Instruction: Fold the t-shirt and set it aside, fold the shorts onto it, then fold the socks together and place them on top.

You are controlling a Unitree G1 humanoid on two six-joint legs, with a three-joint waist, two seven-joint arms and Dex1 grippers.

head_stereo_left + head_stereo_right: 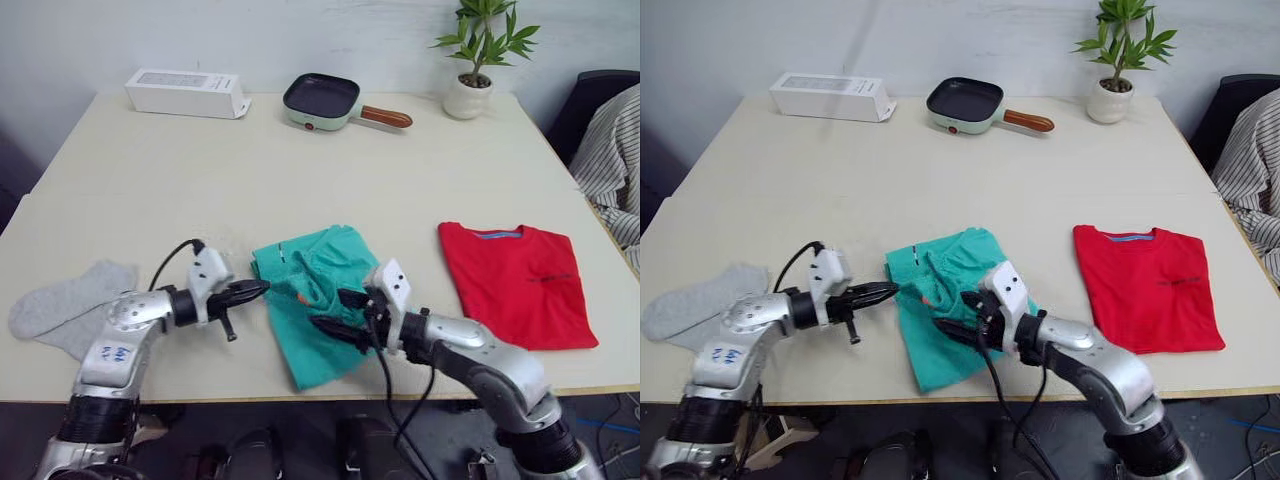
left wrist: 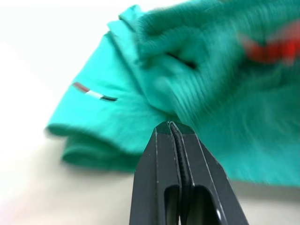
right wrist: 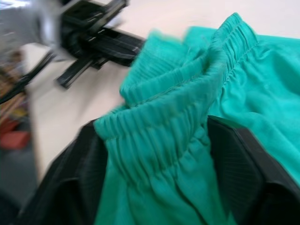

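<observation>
Just left of the folded t-shirt point(image 1: 517, 282), near the table's point(image 1: 300, 180) front edge, the shorts point(image 1: 312, 300) lie in a loose, half-bunched heap — one flat panel toward the front edge, the gathered waistband rumpled on top. The socks point(image 1: 70, 305) rest well to the left of the shorts, flat and untouched.

The right gripper point(image 1: 340, 310) has the elastic waistband between its two fingers; in the right wrist view the ribbed band rises up through the gap, and the fingers stand part-way open around that thick fold rather than pressed together. The left gripper point(image 1: 262, 287) has its fingers pressed tip to tip at the shorts' left edge, touching or almost touching the cloth — the left wrist view shows no fabric between them, so I judge it holds nothing.

The shorts look light, soft and limp: they will sag and slide on themselves, and any single-point lift will let the rest drape. The waistband is the firmest part, thick and grippy with its gathers, so it is the sensible place to hold; a second pinch at the opposite waistband corner or a leg hem would likely keep the fold square.
</observation>
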